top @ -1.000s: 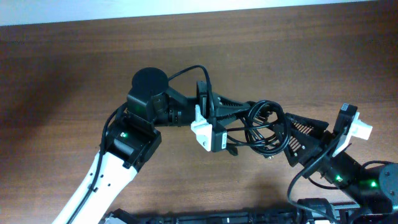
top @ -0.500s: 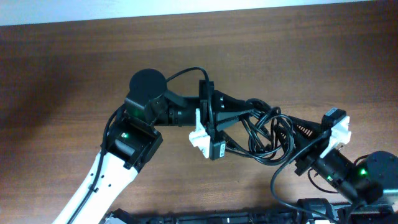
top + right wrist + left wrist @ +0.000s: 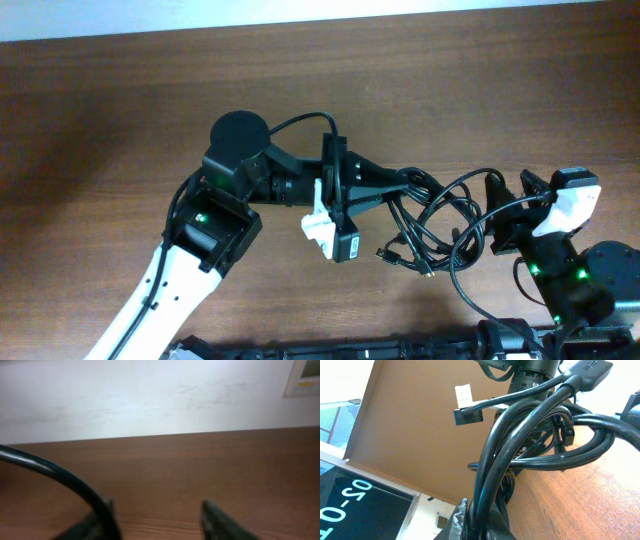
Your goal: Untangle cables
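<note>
The cables (image 3: 440,225) are a tangle of thin black loops hanging between my two grippers above the brown table (image 3: 120,110). Small plug ends (image 3: 388,254) dangle at the tangle's lower left. My left gripper (image 3: 398,184) is shut on several strands at the tangle's left end. In the left wrist view its jaws (image 3: 485,522) clamp the cables (image 3: 520,435), and a flat plug (image 3: 468,413) sticks out at the upper right. My right gripper (image 3: 492,216) is open at the tangle's right edge. In the right wrist view one cable (image 3: 55,475) curves down against the left finger of the open jaws (image 3: 157,520).
The left arm's black joint (image 3: 238,135) and white link (image 3: 150,295) lie at centre left. The right arm's base (image 3: 585,275) is at the lower right. Thicker arm wiring (image 3: 310,118) arcs over the left wrist. A pale wall strip (image 3: 300,10) borders the table's far edge.
My right gripper has drawn back to the right and turned. The tangle has stretched and spread wider to the right, and plug ends now hang free. The left gripper keeps its hold.
</note>
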`<state>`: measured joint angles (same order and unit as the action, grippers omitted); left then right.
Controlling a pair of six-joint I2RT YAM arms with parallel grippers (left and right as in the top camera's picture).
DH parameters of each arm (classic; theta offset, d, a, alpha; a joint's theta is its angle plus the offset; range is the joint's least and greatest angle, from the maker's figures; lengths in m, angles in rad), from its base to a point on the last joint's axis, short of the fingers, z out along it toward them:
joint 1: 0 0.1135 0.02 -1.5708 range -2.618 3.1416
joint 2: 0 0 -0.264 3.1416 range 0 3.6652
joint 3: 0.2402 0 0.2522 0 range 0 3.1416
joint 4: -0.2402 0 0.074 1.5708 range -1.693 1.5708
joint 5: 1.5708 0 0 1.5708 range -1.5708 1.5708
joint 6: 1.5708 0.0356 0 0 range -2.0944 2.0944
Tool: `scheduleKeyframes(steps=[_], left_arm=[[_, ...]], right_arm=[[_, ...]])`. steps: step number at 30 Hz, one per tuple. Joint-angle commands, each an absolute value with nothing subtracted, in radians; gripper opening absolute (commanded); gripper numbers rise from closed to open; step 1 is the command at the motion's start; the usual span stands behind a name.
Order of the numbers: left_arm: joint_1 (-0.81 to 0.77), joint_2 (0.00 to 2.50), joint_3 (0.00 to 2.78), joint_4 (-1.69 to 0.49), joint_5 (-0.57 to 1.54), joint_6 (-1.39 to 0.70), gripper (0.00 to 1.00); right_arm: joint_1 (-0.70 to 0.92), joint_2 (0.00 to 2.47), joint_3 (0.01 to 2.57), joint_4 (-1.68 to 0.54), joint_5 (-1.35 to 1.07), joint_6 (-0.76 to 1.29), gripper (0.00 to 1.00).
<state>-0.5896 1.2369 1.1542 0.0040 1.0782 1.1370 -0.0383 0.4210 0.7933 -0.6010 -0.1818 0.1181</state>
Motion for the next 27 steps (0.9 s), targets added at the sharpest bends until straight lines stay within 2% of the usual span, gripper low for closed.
scheduleKeyframes(steps=[1,2,6,7,23,27], left_arm=[[-0.563,1.226,1.169,0.007,1.111,1.139,0.00],[-0.555,1.226,1.169,0.007,1.111,1.139,0.00],[-0.540,1.222,1.169,0.004,1.114,1.138,0.00],[-0.539,1.221,1.169,0.004,1.123,1.138,0.00],[-0.404,1.179,1.169,0.007,1.342,1.139,0.00],[-0.352,1.178,1.169,0.015,1.455,1.139,0.00]], right_arm=[[-0.033,0.428,0.861,-0.599,-0.299,0.113,0.70],[-0.033,0.428,0.879,-0.601,-0.346,0.112,0.79],[-0.033,0.428,0.942,-0.625,-0.541,0.112,0.97],[-0.033,0.428,0.954,-0.626,-0.599,0.112,0.99],[-0.033,0.428,0.962,-0.659,-0.777,0.113,0.99],[-0.033,0.428,0.962,-0.657,-0.794,0.113,0.98]])
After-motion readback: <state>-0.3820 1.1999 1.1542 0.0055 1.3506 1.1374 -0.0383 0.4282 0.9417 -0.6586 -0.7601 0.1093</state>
